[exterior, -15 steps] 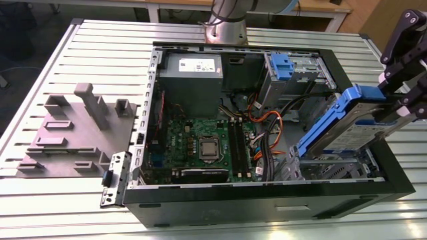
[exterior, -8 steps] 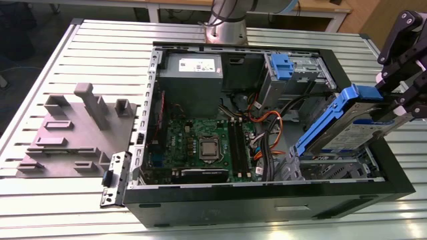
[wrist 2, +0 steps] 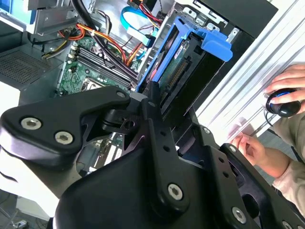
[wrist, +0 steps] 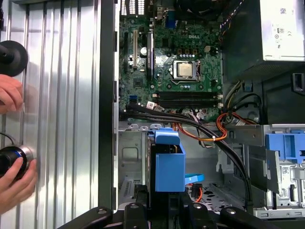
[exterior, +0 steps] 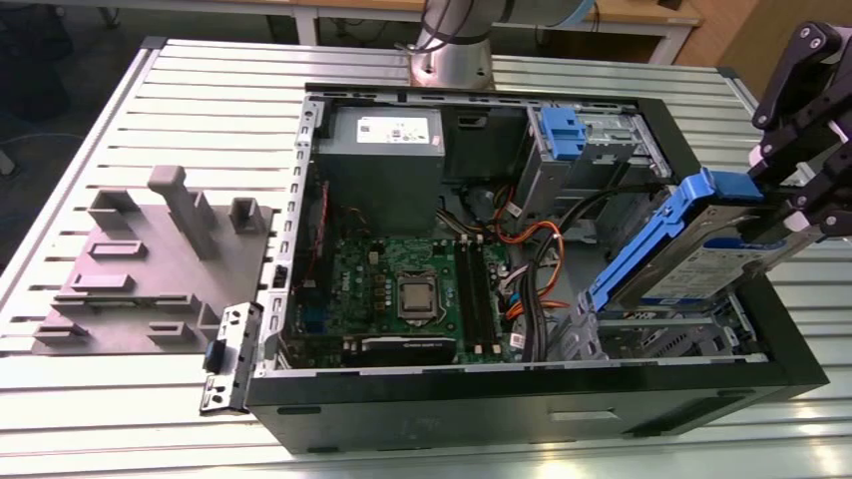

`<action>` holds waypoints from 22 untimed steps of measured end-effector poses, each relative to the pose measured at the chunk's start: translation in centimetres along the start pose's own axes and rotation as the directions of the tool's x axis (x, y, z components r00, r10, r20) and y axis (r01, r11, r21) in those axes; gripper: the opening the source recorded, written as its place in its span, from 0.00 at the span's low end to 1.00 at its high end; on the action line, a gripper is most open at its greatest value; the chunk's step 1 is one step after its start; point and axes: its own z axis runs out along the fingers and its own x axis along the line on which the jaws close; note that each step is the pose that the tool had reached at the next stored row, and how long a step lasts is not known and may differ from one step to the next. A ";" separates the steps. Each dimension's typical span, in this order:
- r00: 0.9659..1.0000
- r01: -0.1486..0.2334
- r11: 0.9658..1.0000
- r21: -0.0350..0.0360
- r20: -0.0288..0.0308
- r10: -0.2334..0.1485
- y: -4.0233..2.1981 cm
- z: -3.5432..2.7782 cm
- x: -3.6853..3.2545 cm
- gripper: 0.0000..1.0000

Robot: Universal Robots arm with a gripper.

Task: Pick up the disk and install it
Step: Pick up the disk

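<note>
Slatted metal tabletop (exterior: pixel 160 100) carries an open computer case (exterior: pixel 533 404). Disk (exterior: pixel 685 264) in blue frame hangs in the air, tilted on edge, over the drive-bay corner of the case at the exterior view's right. Tool (exterior: pixel 783 212) pinches its upper end. Motherboard (exterior: pixel 399 289) lies flat in the case middle, grey power supply (exterior: pixel 386 150) by the far wall. Grey fixture plate (exterior: pixel 147 269) sits beside the case toward the tabletop's edge at the exterior view's left. Person's hand (wrist: pixel 16 186) rests on a round black knob (wrist: pixel 8 160).
</note>
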 end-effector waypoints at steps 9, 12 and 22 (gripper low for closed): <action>1.000 0.000 1.000 0.000 0.000 0.000 -0.14 0.12 0.01 0.35; 1.000 0.000 1.000 0.000 0.000 0.000 -0.15 0.20 0.02 0.35; 1.000 0.000 1.000 0.000 0.000 0.000 -0.18 0.60 0.04 0.35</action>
